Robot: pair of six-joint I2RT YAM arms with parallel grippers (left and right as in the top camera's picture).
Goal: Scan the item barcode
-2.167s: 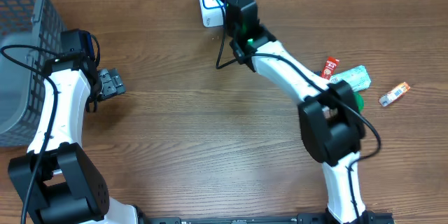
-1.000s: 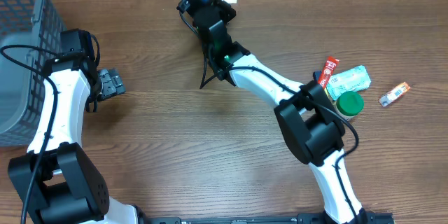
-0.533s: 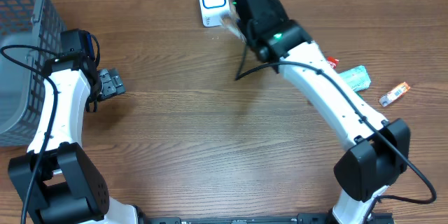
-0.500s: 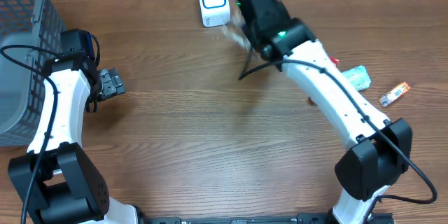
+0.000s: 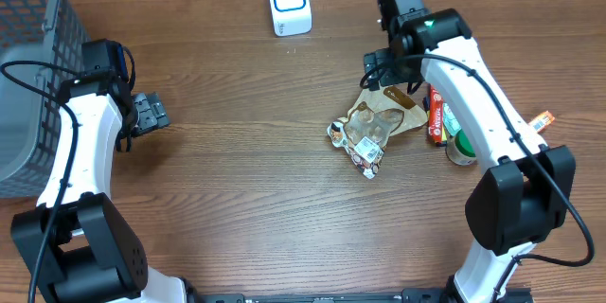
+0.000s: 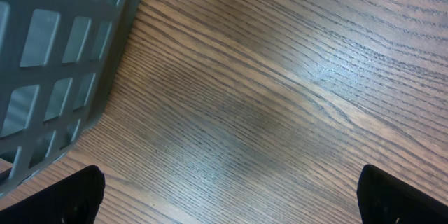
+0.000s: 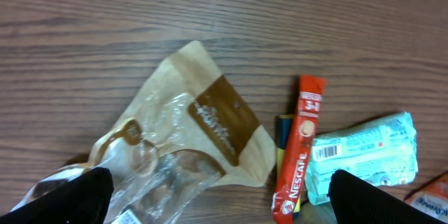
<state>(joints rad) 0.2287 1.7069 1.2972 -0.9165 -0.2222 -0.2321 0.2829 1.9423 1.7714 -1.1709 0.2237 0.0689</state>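
Right gripper (image 7: 227, 197) wide, empty, above snack pouch (image 5: 377, 125); Nescafe stick (image 7: 301, 147), teal packet (image 7: 364, 155) beside. Scanner (image 5: 289, 2) well apart. Left gripper (image 6: 234, 196) wide, near grey basket (image 5: 28, 66). Wooden table (image 5: 265, 199).

Basket (image 5: 26, 66) at the table's (image 5: 284, 218) left edge; left gripper (image 5: 151, 114) just right of it, over bare wood. Scanner (image 5: 289, 2) at the far edge, near the middle. Pouch (image 5: 379, 123) lies flat right of centre, well apart from the scanner; right gripper (image 5: 388, 74) above its far end. Stick (image 7: 301, 150) just right of the pouch. Packet (image 7: 364, 155) right of the stick, against it. Jar (image 5: 462, 149) beside the stick's near end. Sachet (image 5: 538, 123) farthest right, apart from the rest.
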